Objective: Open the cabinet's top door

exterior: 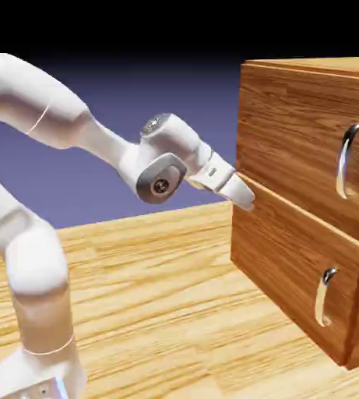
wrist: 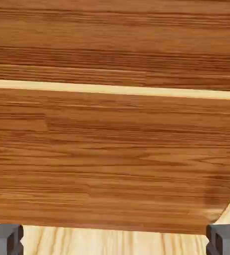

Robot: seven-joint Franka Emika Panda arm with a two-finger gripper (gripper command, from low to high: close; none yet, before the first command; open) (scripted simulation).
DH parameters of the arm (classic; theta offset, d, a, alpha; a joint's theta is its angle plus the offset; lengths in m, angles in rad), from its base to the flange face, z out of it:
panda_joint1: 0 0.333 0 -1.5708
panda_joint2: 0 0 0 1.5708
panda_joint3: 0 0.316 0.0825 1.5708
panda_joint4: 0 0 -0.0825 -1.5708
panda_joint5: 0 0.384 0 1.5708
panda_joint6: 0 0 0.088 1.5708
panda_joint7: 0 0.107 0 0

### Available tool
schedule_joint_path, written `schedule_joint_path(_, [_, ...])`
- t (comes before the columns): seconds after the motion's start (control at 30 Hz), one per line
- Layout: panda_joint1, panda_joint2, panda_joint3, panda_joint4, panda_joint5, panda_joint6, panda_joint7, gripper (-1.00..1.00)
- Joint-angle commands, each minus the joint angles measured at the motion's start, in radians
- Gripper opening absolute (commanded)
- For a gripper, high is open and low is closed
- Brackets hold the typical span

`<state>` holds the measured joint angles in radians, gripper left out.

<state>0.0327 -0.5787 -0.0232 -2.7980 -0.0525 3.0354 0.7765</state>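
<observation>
The top door [exterior: 295, 148] at the frame's upper right is not opened, and the released, empty fingers [exterior: 246, 199] must reach its long handle [exterior: 346, 160].

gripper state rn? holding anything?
Gripper: open, fingers spread wide, nothing between them. It points at the cabinet front; handle of the top door not gripped.

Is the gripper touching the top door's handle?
Apart. In the exterior view the gripper sits by the cabinet's left edge, far from the handle.
</observation>
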Motion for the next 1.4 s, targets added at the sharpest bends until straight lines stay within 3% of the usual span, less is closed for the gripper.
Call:
schedule_joint_path(0.0, [0.017, -0.007, -0.019, 0.01, -0.044, -0.001, 0.029, 1.0])
schedule_joint_path(1.37, [0.72, -0.304, -0.808, 0.417, -1.827, -0.055, 1.237, 1.0])
